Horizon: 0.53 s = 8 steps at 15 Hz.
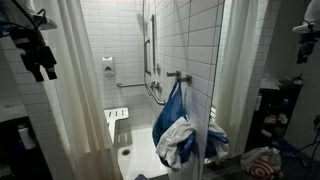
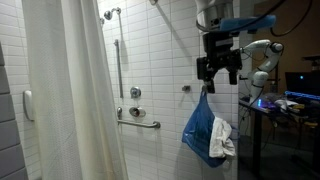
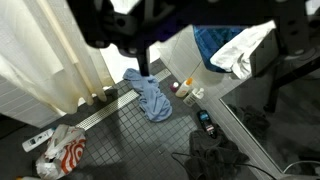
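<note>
Gripper: the gripper point(image 2: 219, 80) hangs with its fingers pointing down. They are spread wide apart with nothing between them.

Wrist view of the tool: the fingers enter from the top edge as dark, blurred shapes standing far from each other.

Blue cloth: the blue cloth point(image 2: 204, 125) hangs as a long drooping bundle well off to the gripper's side. Its top corner hangs on a wall hook, well away from the fingertips.

White cloth: a white cloth point(image 2: 226, 140) is bunched against the lower part of the blue cloth, lower than the tool and well off to its side.

Same bundle from the wrist: blue and white fabric shows off to the side of the tool, nearer one finger than the other.

Tiled wall: the white tiled wall point(image 2: 160, 50) stands behind the gripper and the hanging bundle.

Grab bar: the grab bar point(image 2: 140, 121) sits on that wall, lower than the gripper and well off to its side.

Shower curtain: the shower curtain point(image 2: 70, 100) hangs further off on that same side.

Floor cloth: a crumpled floor cloth point(image 3: 150, 97), also blue, lies on the dark tiles far below the tool.

Bottles: small bottles point(image 3: 186, 90) stand just beside the floor cloth.

Bag: a red and white bag point(image 3: 65, 155) lies on the floor, apart from the floor cloth.
</note>
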Motion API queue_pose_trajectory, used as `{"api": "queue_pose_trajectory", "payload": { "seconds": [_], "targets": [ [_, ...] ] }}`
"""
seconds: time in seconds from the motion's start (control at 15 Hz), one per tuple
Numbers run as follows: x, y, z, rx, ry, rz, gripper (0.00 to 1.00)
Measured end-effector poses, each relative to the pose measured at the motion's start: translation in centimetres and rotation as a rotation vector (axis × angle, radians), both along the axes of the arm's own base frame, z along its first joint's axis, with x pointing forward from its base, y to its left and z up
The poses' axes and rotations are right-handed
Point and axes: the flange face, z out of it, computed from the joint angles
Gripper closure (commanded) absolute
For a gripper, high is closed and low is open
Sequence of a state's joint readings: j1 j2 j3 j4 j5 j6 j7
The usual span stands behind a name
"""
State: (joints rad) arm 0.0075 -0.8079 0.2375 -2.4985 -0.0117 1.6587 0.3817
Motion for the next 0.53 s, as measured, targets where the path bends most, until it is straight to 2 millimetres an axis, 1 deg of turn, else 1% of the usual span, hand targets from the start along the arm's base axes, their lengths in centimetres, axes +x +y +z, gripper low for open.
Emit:
{"api": "queue_pose_trajectory", "payload": {
  "seconds": [0.2, 0.53],
  "targets": [
    [1.5, -2.1, -1.1, -0.009, -0.010, -0.049, 0.00],
    [4.3, -5.6, -4.0, -0.027, -0.015, -0.095, 0.00]
  ]
}}
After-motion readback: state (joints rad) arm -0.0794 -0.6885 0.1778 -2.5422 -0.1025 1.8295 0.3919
